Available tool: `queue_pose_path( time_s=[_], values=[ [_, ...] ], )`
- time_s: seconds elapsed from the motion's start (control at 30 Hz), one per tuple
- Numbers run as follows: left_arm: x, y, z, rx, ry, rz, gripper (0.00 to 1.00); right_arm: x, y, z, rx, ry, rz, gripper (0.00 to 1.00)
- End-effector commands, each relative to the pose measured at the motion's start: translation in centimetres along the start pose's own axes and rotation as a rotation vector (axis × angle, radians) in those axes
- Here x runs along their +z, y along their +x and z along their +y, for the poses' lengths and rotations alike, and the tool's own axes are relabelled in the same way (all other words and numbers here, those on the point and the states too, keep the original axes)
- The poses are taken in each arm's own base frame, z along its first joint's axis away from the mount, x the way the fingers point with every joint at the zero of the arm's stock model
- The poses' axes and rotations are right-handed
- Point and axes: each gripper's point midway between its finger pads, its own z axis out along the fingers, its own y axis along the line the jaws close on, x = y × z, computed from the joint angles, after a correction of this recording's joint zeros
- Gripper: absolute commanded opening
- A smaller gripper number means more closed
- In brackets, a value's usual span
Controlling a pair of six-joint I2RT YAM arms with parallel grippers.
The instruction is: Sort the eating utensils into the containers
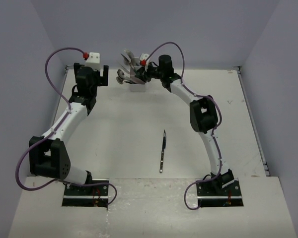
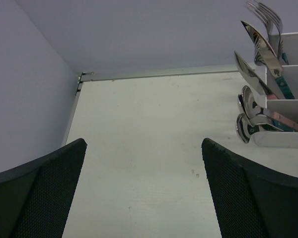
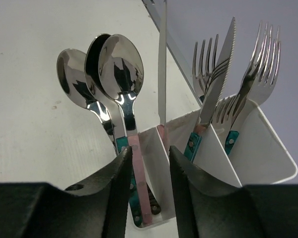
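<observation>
The right arm's fingers stand a little apart at the white divided holder, upper centre of the overhead view, gripping nothing that can be seen. A plain knife rises upright from a middle compartment just beyond them, with spoons in the left cell and forks and a serrated knife to the right. The left arm's fingers hang wide open and empty over the surface beside the holder. One dark-handled knife lies unsorted at lower centre. The release looks best done by spreading fully and lifting straight up, so neither finger drags the knife or tips the holder
</observation>
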Motion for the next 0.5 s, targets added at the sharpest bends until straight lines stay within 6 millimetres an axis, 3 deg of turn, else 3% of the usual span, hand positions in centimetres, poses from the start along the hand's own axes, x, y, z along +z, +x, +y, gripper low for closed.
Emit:
queue_pose_path(
  time_s=[0.0,0.1,0.17,0.2,0.27,0.3,0.33,0.37,0.4,0.43,0.47],
  values=[
    [0.2,-1.4,0.9,-0.006,-0.032,-0.049,1.00,-1.4,-6.7,-1.0,-0.100,0.054,-0.061,0.39],
    [0.1,-1.7,0.8,-0.013,-0.026,-0.054,1.00,-2.2,-9.5,-1.5,-0.114,0.089,-0.095,0.55],
    [0.0,-1.9,0.9,-0.016,-0.026,-0.057,1.00,-3.2,-12.2,-1.7,-0.110,0.120,-0.121,0.72],
    [-0.2,-2.0,0.9,-0.020,-0.022,-0.062,1.00,-3.7,-13.0,-1.7,-0.079,0.137,-0.127,0.99],
    [-0.3,-2.2,0.8,-0.028,-0.015,-0.068,1.00,-5.8,-15.5,-2.2,-0.039,0.229,-0.131,0.99],
    [-0.4,-2.3,0.6,-0.034,-0.005,-0.071,1.00,-6.3,-14.3,-1.6,0.045,0.249,-0.101,0.99],
    [-0.5,-2.4,0.6,-0.042,-0.003,-0.072,1.00,-8.4,-16.0,-2.7,0.089,0.368,-0.097,0.99],
    [-0.5,-2.4,0.5,-0.045,-0.003,-0.072,1.00,-9.4,-16.1,-2.6,0.150,0.411,-0.079,0.99],
    [-0.5,-2.3,0.5,-0.046,-0.003,-0.071,1.00,-9.9,-14.5,-1.6,0.181,0.421,-0.020,0.99],
    [-0.5,-2.4,0.6,-0.049,-0.004,-0.072,1.00,-12.1,-15.2,-1.6,0.193,0.501,0.018,0.99],
    [-0.4,-2.4,0.5,-0.058,-0.003,-0.069,1.00,-12.8,-12.5,-0.6,0.220,0.542,0.091,0.99]
  ],
)
